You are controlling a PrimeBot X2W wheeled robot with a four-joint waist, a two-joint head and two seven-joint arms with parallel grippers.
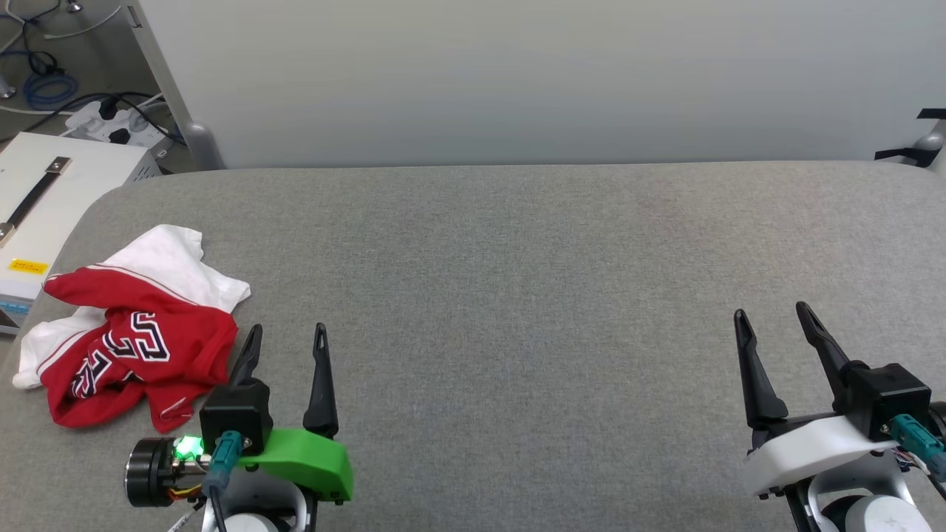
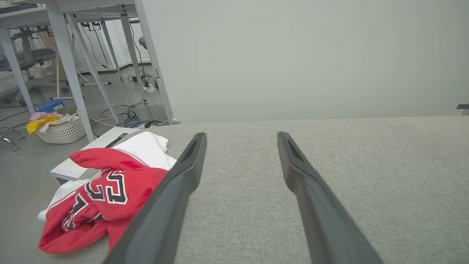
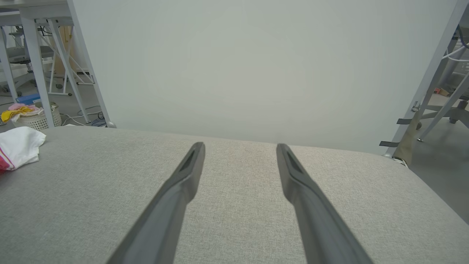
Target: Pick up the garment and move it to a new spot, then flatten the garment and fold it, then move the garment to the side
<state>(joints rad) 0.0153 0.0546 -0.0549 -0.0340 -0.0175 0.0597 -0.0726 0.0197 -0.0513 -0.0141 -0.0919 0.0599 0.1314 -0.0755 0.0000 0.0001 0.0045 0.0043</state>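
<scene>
Grey woven fabric covers the table (image 1: 517,295) beneath both our grippers. The garment (image 1: 140,347), red with white sleeves and black white-edged lettering, lies crumpled in a heap just outside our left gripper (image 1: 288,329), to the left of its outer finger. Whether that finger brushes the cloth we cannot tell. Its jaws stand spread wide, holding nothing. Our right gripper (image 1: 771,310), well apart from the garment, is likewise spread wide and holds nothing.

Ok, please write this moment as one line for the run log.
stage: pickup not begun | crumpled red-and-white jersey T-shirt: far left of grey fabric-covered table | left gripper: open, near it | right gripper: open, empty
</scene>
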